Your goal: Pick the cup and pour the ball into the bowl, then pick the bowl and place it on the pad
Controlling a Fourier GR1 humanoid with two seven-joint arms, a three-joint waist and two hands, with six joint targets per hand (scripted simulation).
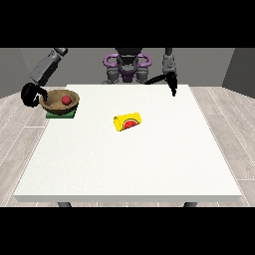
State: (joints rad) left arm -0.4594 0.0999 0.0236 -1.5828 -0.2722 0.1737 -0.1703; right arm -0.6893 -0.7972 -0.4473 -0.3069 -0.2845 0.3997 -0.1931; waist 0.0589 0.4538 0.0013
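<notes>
A brown wooden bowl [61, 102] holds a red ball [65, 100] and sits on a green pad [61, 114] at the table's left edge. The hand at the view's left [31, 94] is at the bowl's left rim, its black fingers curled round that rim. A yellow cup with a watermelon picture [128, 122] lies on its side near the table's middle, away from both hands. The hand at the view's right [173, 86] hangs over the far right part of the table, fingers straight and pointing down, holding nothing.
The white table [129, 164] spreads wide toward the camera. The robot's torso [126, 67] stands behind the far edge. Wooden floor surrounds the table.
</notes>
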